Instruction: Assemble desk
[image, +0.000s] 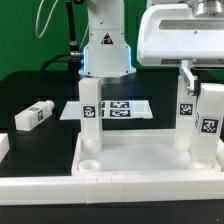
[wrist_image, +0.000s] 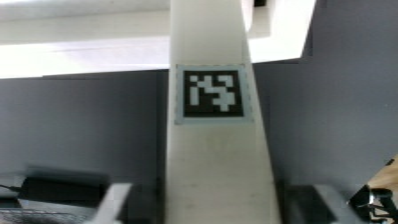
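Observation:
The white rimmed tabletop (image: 140, 160) lies socket-side up at the front. Three white tagged legs stand upright in it: one at the exterior view's left (image: 90, 115) and two at its right (image: 187, 118) (image: 210, 120). My gripper (image: 190, 74) comes down from above onto the outer right leg. In the wrist view that leg (wrist_image: 214, 100) fills the middle with its tag facing me. My gripper (wrist_image: 205, 205) has its fingers (wrist_image: 118, 202) pressed against both of its sides, shut on it. A fourth leg (image: 32, 115) lies loose on the black table at the left.
The marker board (image: 120, 108) lies flat behind the tabletop, in front of the robot base (image: 105, 50). A white border bar (image: 60, 188) runs along the front, and a white piece (image: 3, 146) sits at the exterior view's left edge.

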